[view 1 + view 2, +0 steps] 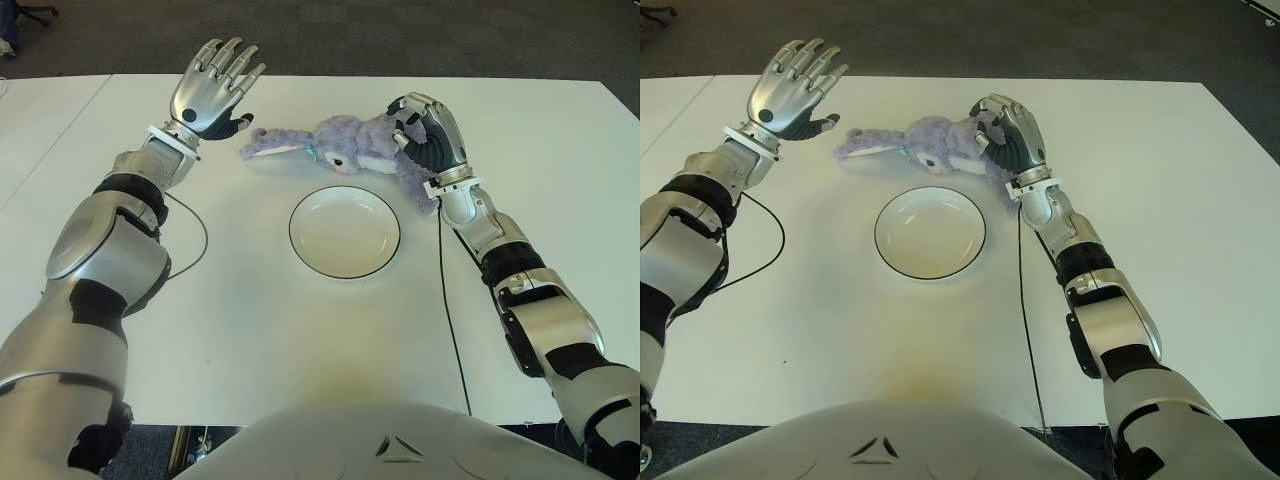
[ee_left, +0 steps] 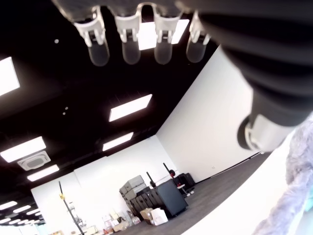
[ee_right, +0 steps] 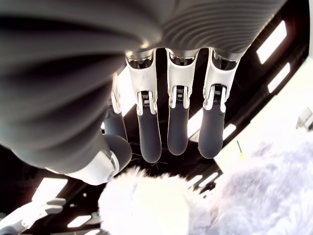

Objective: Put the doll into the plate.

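— Doll [image 1: 350,145] first: the purple plush rabbit lies on its side on the worktop [image 1: 250,330], toward the far edge, just beyond the plate [image 1: 344,232] and not in it. Ears point toward the robot's left.

— And the right hand [image 1: 425,130]?

— Sitting over the doll's body end. In the right wrist view its fingers [image 3: 149,139] are curved near the fur with the thumb coming in beside them; I'd call it half open by the doll, not yet holding it.

— Left hand [image 1: 212,85]?

— Fingers spread, holding nothing, up near the far edge beside the doll's ears.

— So what makes this step go well?

— Get a full wrap before lifting. Plush squashes, so the fingers need to sink in around the body, not pinch loose fur. Then lift enough that the dangling ears and legs clear the plate's rim, bring it toward the near edge, and let go only once the bulk is centred over the white bowl of the plate.

— Risk?

— A floppy end draped over the rim, or nudging the plate.
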{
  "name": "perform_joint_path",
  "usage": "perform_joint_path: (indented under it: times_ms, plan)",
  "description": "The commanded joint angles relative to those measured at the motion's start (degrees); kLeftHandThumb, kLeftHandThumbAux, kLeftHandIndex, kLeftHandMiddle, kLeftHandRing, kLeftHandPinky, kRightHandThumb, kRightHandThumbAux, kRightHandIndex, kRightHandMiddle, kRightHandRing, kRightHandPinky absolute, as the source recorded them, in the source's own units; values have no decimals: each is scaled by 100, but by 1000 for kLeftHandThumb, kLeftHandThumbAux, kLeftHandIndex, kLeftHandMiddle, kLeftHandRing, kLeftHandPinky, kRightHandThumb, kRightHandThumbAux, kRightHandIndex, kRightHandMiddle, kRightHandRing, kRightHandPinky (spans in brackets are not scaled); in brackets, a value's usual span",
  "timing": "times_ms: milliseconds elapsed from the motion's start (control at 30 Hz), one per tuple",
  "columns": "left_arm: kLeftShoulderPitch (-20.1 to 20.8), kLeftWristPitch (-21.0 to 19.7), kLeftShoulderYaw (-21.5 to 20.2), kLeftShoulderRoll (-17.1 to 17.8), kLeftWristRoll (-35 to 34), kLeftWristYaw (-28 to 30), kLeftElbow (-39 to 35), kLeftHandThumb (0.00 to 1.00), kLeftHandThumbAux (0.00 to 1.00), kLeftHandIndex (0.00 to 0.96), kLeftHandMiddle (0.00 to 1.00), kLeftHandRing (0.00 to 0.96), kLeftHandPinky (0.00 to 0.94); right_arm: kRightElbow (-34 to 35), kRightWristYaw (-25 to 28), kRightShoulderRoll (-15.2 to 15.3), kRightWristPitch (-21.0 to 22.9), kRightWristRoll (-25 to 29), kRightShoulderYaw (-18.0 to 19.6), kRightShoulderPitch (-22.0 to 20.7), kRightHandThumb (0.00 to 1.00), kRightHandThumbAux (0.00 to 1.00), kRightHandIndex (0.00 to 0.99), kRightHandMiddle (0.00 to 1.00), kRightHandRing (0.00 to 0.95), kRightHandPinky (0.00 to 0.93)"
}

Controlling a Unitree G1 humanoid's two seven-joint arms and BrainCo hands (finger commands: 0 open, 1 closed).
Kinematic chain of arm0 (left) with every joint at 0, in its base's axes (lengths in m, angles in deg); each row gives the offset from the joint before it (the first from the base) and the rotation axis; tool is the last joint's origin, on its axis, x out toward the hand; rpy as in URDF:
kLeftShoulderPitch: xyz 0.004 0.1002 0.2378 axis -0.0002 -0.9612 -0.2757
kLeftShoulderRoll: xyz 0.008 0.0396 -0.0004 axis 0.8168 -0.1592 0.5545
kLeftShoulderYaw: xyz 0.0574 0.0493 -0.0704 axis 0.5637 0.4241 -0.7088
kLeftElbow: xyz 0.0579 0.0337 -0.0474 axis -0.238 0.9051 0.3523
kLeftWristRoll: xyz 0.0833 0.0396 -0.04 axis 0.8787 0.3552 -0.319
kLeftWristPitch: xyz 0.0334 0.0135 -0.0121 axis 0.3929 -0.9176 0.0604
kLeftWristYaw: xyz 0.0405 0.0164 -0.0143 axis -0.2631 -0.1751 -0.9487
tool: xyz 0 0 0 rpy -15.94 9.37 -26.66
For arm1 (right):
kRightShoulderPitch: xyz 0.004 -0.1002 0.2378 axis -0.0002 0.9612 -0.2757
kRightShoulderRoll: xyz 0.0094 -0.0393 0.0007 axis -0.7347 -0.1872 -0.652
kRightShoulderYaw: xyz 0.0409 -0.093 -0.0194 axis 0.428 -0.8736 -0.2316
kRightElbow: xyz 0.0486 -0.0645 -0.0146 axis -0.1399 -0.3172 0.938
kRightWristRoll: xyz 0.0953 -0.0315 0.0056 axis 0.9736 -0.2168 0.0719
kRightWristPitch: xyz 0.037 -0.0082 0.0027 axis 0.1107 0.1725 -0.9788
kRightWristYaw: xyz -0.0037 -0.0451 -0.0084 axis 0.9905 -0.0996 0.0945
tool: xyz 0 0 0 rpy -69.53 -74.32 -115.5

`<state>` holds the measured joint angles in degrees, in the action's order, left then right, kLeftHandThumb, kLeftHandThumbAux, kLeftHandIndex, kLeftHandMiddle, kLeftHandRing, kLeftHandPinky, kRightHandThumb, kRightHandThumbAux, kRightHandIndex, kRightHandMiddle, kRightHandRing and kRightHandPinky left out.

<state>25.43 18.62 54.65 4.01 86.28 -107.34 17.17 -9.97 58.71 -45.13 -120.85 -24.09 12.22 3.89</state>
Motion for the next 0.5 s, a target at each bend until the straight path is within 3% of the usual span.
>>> perform_joint_path:
  times_ms: [33,67,133,167,200,233,267,367,500]
  plan:
    - [-108,115,185,-129,136,274,70,167,578,5,0,0,0,46,127,157,115,1,83,-204,700,718,438,851,861,861]
    - [-125,123,219,-148,152,317,76,125,556,11,0,0,0,38,169,191,129,6,88,-239,691,719,432,795,814,813]
    - [-147,150,284,-188,165,403,88,104,571,2,0,0,0,30,254,256,165,5,90,-283,686,721,429,781,800,798]
    - [-149,194,325,-228,171,482,93,82,564,0,0,0,0,27,327,315,208,-8,85,-303,675,725,415,494,526,553]
    - [-147,224,351,-253,169,534,95,79,556,0,0,0,0,27,375,353,238,-17,80,-312,402,629,301,308,315,332]
    - [-145,244,369,-267,165,567,96,77,550,0,0,0,0,29,408,376,260,-20,76,-316,176,561,211,165,150,159]
    - [-133,273,384,-290,160,616,96,102,522,0,0,0,0,-11,419,419,297,-49,64,-339,126,523,159,96,53,39]
    - [-90,320,394,-391,118,774,96,142,513,0,0,0,0,-244,359,551,428,-186,3,-437,64,467,111,27,1,1]
    - [-59,450,262,-510,-78,1046,98,170,496,0,0,0,0,-386,316,585,542,-250,-46,-510,80,419,105,0,0,0]
